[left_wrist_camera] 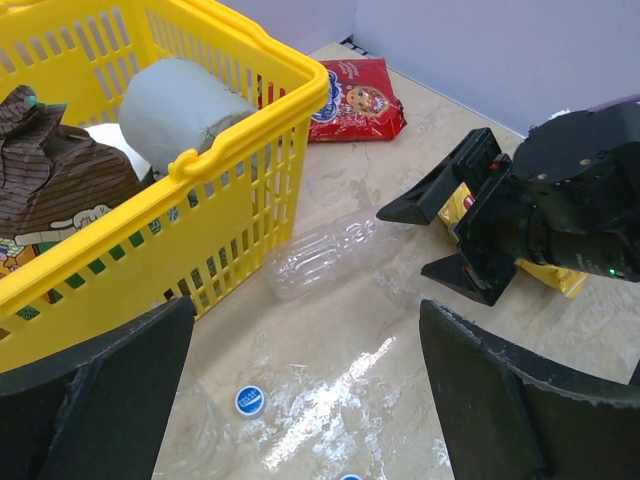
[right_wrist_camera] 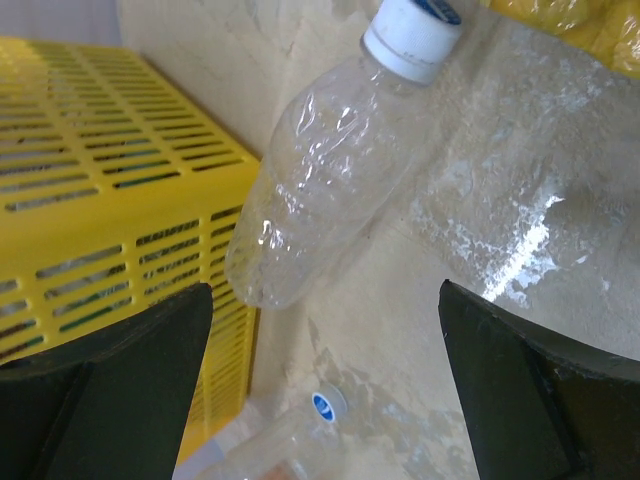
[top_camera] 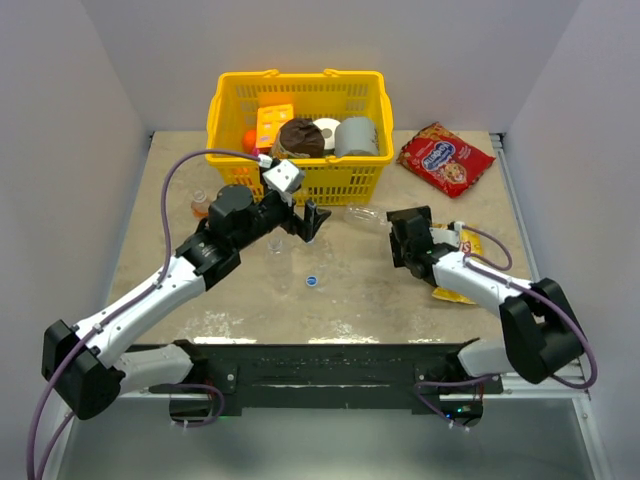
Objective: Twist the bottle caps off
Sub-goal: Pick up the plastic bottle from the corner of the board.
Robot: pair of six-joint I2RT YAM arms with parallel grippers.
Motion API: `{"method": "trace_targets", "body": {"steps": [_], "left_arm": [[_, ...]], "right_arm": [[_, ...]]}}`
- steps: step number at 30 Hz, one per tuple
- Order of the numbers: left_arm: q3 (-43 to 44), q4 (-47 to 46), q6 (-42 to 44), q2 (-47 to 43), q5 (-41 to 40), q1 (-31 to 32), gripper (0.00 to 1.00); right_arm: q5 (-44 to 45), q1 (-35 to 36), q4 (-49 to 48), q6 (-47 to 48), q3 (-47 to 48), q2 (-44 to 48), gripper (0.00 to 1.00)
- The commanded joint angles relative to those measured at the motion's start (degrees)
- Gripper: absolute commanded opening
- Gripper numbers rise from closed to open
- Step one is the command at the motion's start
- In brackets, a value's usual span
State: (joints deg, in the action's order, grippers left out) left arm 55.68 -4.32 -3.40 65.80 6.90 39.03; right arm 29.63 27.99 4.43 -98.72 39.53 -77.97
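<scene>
A clear bottle point(top_camera: 364, 214) lies on its side in front of the yellow basket, between my two grippers. The right wrist view shows this bottle point(right_wrist_camera: 320, 170) with its white and blue cap point(right_wrist_camera: 411, 35) on. It also shows in the left wrist view point(left_wrist_camera: 325, 255). A loose blue-faced cap point(top_camera: 312, 281) lies on the table, seen too in the left wrist view point(left_wrist_camera: 250, 400) and the right wrist view point(right_wrist_camera: 326, 405). My left gripper point(top_camera: 312, 222) is open and empty above the table. My right gripper point(top_camera: 405, 234) is open and empty, facing the bottle's capped end. The orange bottle point(top_camera: 200, 205) stands at the far left.
The yellow basket point(top_camera: 300, 185) holds a grey roll point(top_camera: 357, 137) and other goods. A red snack bag point(top_camera: 445, 158) lies at the back right. A yellow packet point(top_camera: 468, 240) lies under my right arm. Another clear bottle point(top_camera: 275, 243) is beside my left gripper.
</scene>
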Motion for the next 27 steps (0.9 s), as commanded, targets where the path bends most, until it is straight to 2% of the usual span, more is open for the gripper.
{"method": "trace_targets", "body": {"steps": [1, 11, 19, 20, 24, 27], "left_arm": [[-0.40, -3.59, -0.56, -2.08, 1.63, 0.00, 1.00], [-0.57, -3.42, 0.50, -2.69, 1.46, 0.44, 1.00], [-0.66, -3.33, 1.46, -2.78, 0.93, 0.61, 1.00], [-0.75, -3.33, 1.55, -2.78, 0.93, 0.70, 1.00], [-0.75, -3.24, 2.43, -2.43, 1.36, 1.14, 1.00], [-0.84, -3.33, 2.96, -2.26, 2.24, 1.49, 0.99]], "right_arm": [[6.14, -1.88, 1.99, -6.49, 4.41, -3.14, 0.98], [3.51, -4.78, 0.94, -6.84, 10.30, -14.83, 0.97], [4.83, -5.48, 2.17, -4.12, 14.87, -21.42, 0.95], [4.39, -5.66, 1.82, -3.42, 15.31, -22.65, 0.93], [3.94, -5.75, 0.32, -1.04, 16.11, -24.07, 0.71], [5.96, -5.84, 0.41, 2.47, 16.28, -22.32, 0.62]]}}
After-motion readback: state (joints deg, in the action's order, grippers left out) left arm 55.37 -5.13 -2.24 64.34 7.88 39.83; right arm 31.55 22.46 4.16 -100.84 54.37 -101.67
